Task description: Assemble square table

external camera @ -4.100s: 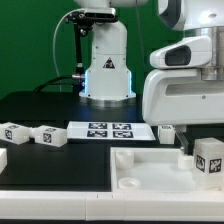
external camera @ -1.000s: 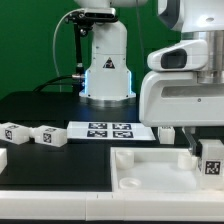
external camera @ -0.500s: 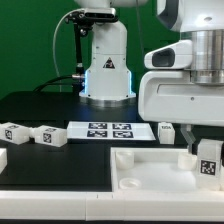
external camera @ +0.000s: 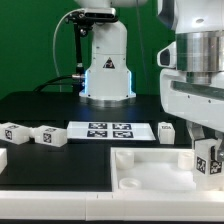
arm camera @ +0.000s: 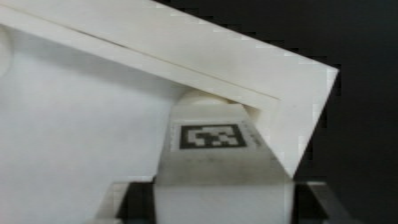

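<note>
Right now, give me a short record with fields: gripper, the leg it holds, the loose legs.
gripper: shut on a leg
held leg: over the table top, at its end on the exterior view's right; seated or not, cannot tell
loose legs: outer leg and inner leg on the exterior view's left; third leg beside the marker board

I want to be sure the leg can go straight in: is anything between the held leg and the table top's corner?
Nothing visible does. The gripper holds the leg at the corner of the table top on the exterior view's right, and no other part lies between them. The corner hole itself is hidden.
</note>
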